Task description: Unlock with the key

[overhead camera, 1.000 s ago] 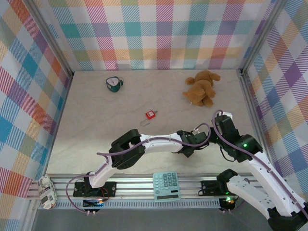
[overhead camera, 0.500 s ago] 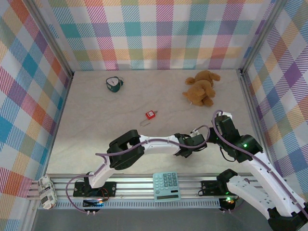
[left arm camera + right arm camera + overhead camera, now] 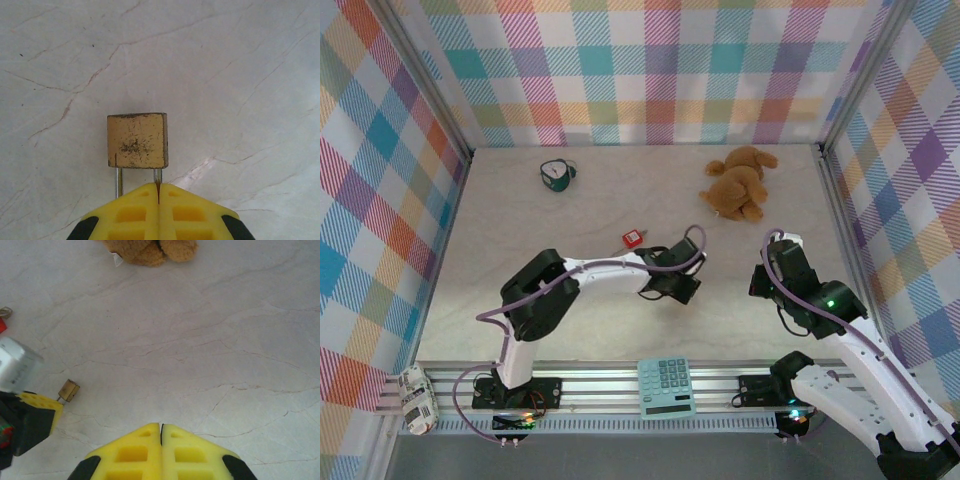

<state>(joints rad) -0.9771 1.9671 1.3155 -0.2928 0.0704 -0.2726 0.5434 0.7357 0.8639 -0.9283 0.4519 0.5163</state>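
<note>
A small brass padlock hangs just above the marble table, its silver shackle pointing back at my left gripper. That gripper is shut on one leg of the shackle. From the right wrist the same padlock sticks out of the left gripper's yellow fingers. From above, the left gripper is at mid-table, just right of the red square padlock. My right gripper is shut with nothing showing between its fingers, and hovers over bare table. The key is hidden.
A brown teddy bear lies at the back right. A green-and-white object sits at the back left. A teal calculator rests on the front rail. Plaid walls close in three sides.
My left gripper has closed on the brass padlock's shackle. The left arm has swung left and away from the right gripper, toward the red padlock. The right arm has not moved.
</note>
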